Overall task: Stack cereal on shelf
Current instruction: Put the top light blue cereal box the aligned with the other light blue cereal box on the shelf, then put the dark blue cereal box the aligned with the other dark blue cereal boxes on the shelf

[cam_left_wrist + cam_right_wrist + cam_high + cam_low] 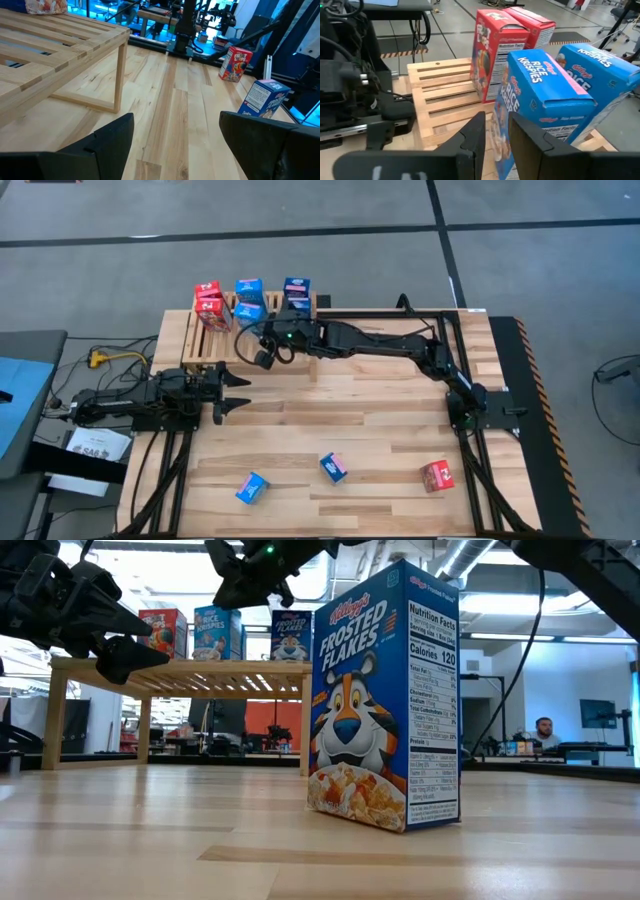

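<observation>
The right gripper (262, 358), closed and empty, hovers over the shelf (200, 345), where 6 cereal boxes (249, 297) stand upright.

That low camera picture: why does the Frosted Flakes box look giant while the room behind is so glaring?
In the low view the Frosted Flakes box stands close to the lens, so it dwarfs the shelf behind; ceiling lights and bright windows wash out the background. The high view is evenly lit, showing the box as small as the others.

overhead down, low level across, wrists close, all sharing shelf (215, 330)
</observation>
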Robot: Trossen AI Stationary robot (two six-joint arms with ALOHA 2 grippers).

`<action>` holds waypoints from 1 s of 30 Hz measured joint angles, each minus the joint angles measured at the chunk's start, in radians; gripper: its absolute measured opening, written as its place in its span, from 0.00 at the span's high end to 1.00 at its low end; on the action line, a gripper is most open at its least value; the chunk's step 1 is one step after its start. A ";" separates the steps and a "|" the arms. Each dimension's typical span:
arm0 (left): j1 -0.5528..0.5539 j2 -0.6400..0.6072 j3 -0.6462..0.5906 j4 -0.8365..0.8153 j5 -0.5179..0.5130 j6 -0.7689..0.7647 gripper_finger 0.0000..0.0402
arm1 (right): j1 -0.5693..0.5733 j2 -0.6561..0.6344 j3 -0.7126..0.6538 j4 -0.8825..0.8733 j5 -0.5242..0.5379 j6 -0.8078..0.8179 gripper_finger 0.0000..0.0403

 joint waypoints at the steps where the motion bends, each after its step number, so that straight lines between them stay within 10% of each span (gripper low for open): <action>1: 0.000 0.000 0.000 0.000 0.000 0.000 0.29 | 0.004 0.000 0.000 -0.001 0.000 0.000 0.73; 30: 0.000 0.000 0.000 0.000 0.000 0.000 0.29 | 0.267 -0.238 0.000 -0.792 -0.093 0.031 0.73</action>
